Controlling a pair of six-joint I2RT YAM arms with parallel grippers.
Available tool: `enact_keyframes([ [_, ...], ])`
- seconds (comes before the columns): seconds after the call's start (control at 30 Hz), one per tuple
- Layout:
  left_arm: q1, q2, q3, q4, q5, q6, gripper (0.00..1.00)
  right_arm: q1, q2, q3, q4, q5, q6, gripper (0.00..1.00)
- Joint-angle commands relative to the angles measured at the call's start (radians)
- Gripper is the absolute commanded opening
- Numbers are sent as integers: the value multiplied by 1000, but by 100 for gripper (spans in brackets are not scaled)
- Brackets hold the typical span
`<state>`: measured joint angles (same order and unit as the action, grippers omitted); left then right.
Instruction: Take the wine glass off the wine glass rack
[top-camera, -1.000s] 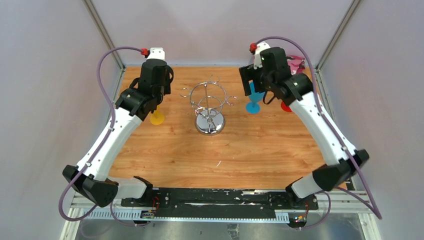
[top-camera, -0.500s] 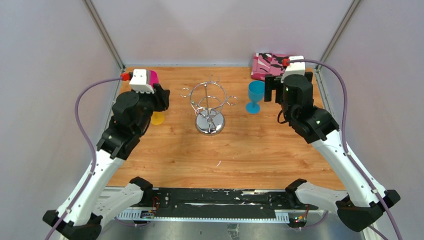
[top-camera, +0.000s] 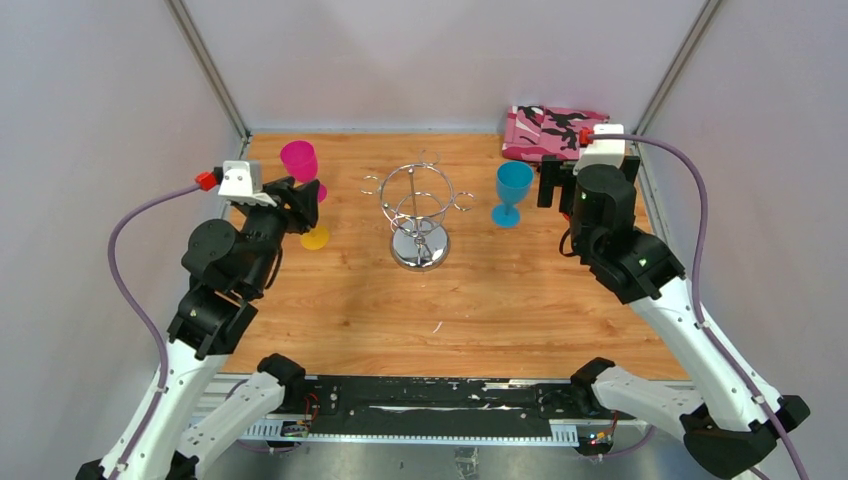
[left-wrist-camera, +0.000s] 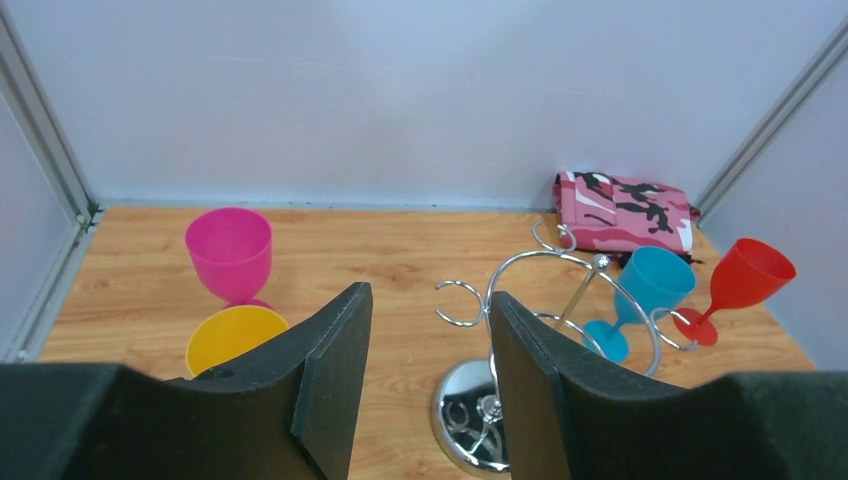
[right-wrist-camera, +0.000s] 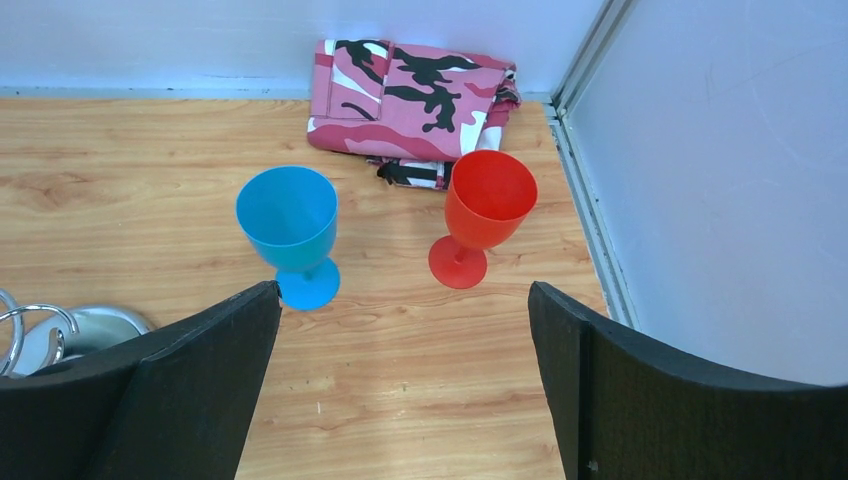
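We see the rack (top-camera: 418, 215) standing mid-way across the table (top-camera: 520, 300), glasses upright on either side: pink glass (top-camera: 298, 160) and yellow glass (left-wrist-camera: 232, 335) to its left, blue glass (top-camera: 514, 180) and red glass (right-wrist-camera: 488, 195) to its right, near a cloth (top-camera: 550, 130). The left gripper (left-wrist-camera: 428, 295) and right gripper (right-wrist-camera: 405, 290) gape, holding nothing.

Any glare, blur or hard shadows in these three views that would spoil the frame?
Top view: even light, soft shadows on the wood, bright glints on the chrome rack. Left wrist view: sharp, with reflections in the rack's mirrored base. Right wrist view: sharp, and the blue glass and red glass cast only faint shadows.
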<state>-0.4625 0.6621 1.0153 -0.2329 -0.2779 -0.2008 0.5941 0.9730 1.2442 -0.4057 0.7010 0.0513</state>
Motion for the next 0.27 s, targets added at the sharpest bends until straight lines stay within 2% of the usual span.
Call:
enact_keyframes([
  [0.0,-7,2,-2,12,-19,16,52,19,-5,5,11,36,0,99],
  [0.13,-7,-5,-4,11,-28,20,53,34,59,53,-47,185,-11,100],
  [0.23,-7,-9,-3,8,-33,24,53,41,66,53,-38,189,-9,100],
])
